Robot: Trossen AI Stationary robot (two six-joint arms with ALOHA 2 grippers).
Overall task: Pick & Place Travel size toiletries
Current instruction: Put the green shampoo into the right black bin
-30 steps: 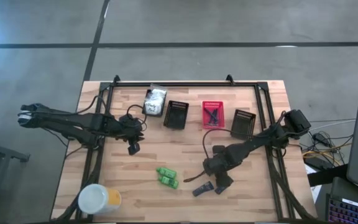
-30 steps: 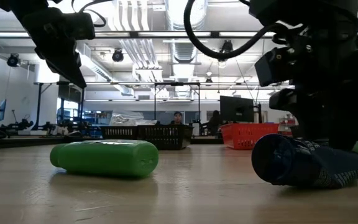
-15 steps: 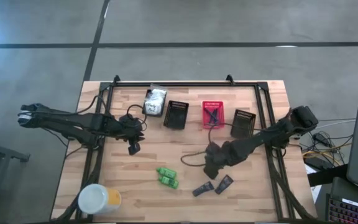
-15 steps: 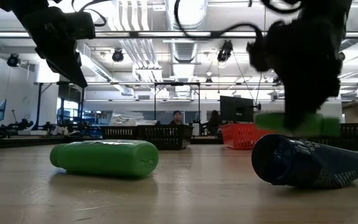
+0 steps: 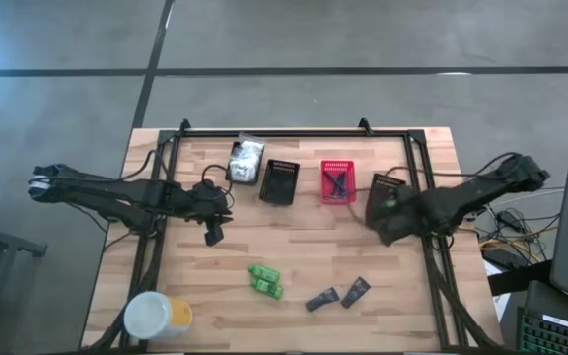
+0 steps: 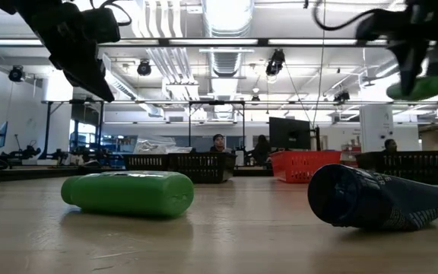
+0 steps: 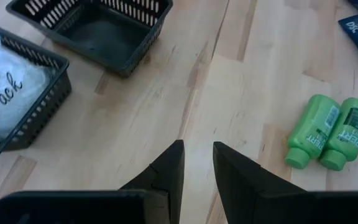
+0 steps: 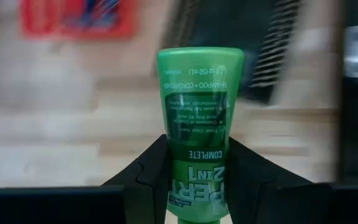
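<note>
Nearest the front edge of the worktop, two dark sachets are lying side by side, and a pair of green bottles is lying touching just to their left. Farther back, the left tool is hovering above bare wood with its fingers slightly parted, gripping nothing. The right tool is clamping a green shampoo bottle in the air, beside the rightmost black basket in the back row.

Bright green bottle (white lettering on a darker label), red basket, black baskets.
</note>
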